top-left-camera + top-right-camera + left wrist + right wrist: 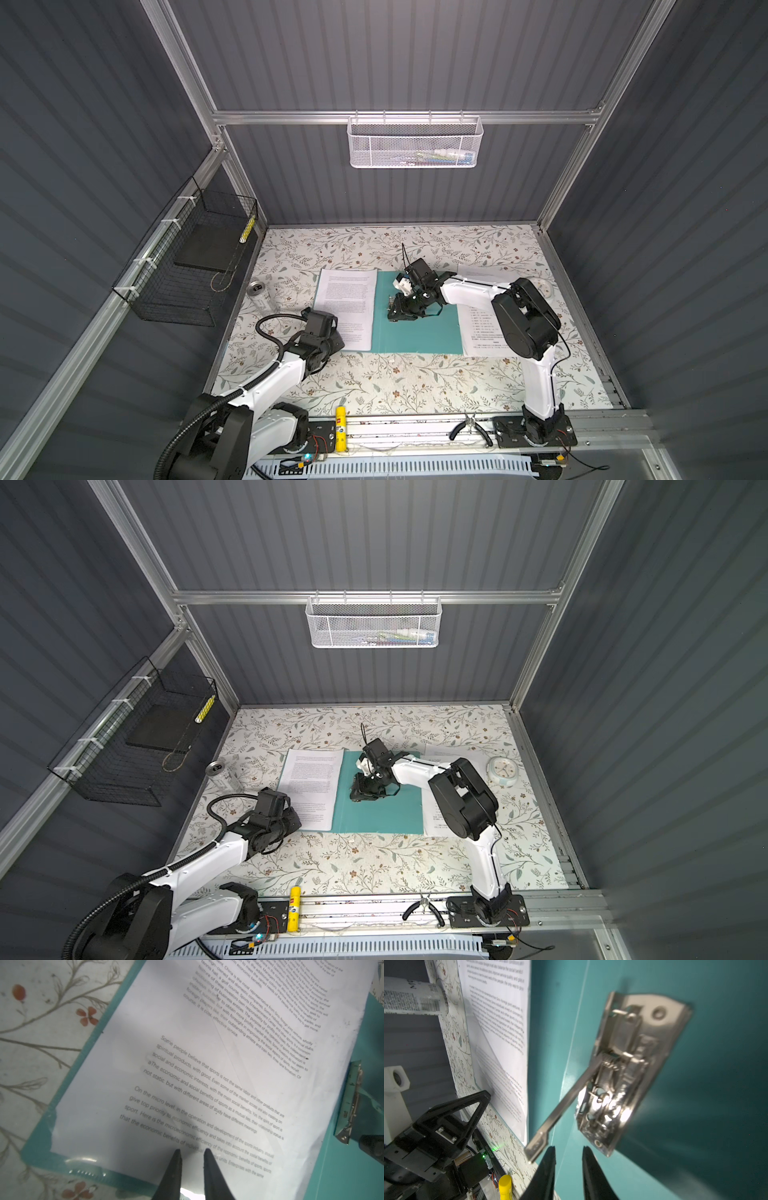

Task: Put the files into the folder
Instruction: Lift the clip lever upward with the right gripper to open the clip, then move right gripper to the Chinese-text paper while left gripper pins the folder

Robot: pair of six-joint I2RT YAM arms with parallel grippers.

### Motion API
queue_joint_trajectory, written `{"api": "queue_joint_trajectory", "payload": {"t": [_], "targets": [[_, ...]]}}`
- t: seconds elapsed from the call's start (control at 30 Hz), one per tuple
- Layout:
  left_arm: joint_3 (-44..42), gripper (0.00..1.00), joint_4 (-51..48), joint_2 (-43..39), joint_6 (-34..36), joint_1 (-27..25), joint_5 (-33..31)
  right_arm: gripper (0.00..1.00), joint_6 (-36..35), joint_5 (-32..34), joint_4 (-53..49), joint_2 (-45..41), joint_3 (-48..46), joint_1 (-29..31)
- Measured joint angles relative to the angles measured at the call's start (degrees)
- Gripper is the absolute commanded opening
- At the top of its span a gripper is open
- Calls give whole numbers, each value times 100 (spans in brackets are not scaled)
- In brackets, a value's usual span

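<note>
Drink can (259, 297) far left, my left gripper (192, 1152), jaws slightly apart, over the near corner of the files (347, 307), stacked on the left flap of the open teal folder (415, 336), my right gripper (569, 1150), narrowly parted, empty, by the metal clip (623, 1076), another printed sheet (478, 336) just right.

Overhead stereo pair — close wrist views

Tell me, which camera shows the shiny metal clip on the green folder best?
The right wrist view: the metal clip fills the picture, lever and spring visible, slightly blurred. The left wrist view catches it edge-on at the frame's side. In both top views the right gripper hides most of it.
</note>
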Motion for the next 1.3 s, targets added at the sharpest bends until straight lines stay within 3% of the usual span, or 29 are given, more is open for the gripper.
{"api": "queue_joint_trajectory", "payload": {"t": [0.27,0.4,0.53,0.7,0.93,1.07,1.3], "targets": [[0,23,-2,0,0,0,0,29,-46,59,-304,535,1355,-164],[2,23,-52,-48,-20,0,9,30,-289,203,-610,876,2321,-498],[140,25,-400,-334,-4,0,4,31,-562,295,-820,767,2603,-940],[820,28,-632,-599,175,0,9,36,-883,531,-931,-433,1600,-1600],[1731,33,-251,59,566,0,317,40,-1088,1244,-1071,-2780,-400,-2857],[1777,33,70,490,636,-2,654,56,-1078,1718,-1255,-3501,-1211,-3517],[2041,34,422,1010,800,-122,1040,57,-1049,2216,-1449,-4015,-2299,-4706]]}}
